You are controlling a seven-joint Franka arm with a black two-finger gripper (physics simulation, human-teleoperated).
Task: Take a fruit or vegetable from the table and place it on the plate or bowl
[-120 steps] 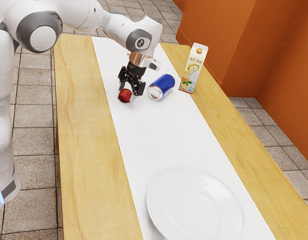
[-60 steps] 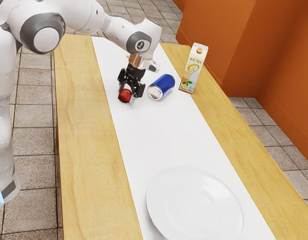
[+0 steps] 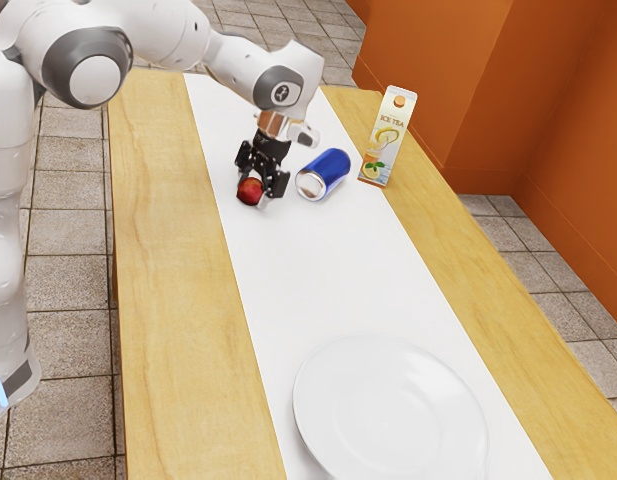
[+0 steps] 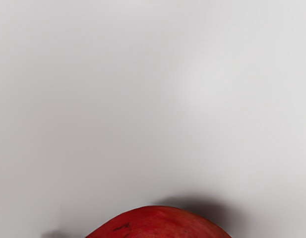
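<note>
A red apple (image 3: pixel 250 191) lies on the white table runner (image 3: pixel 318 270) toward the far end of the table. My black gripper (image 3: pixel 260 186) has come down over it, open, one finger on each side, and the apple still rests on the cloth. In the wrist view the apple (image 4: pixel 157 224) shows directly under my hand, with its shadow on the runner. The white plate (image 3: pixel 390 411) stands at the near end of the runner, far from the gripper.
A blue can (image 3: pixel 323 173) lies on its side just to the exterior view's right of the gripper. An ice tea carton (image 3: pixel 388 135) stands upright past it on the wooden table (image 3: pixel 178 330). An orange wall rises to the right.
My hand has sunk slightly and shifted onto the apple, which its fingers now partly cover. The apple, can and carton have not moved.
</note>
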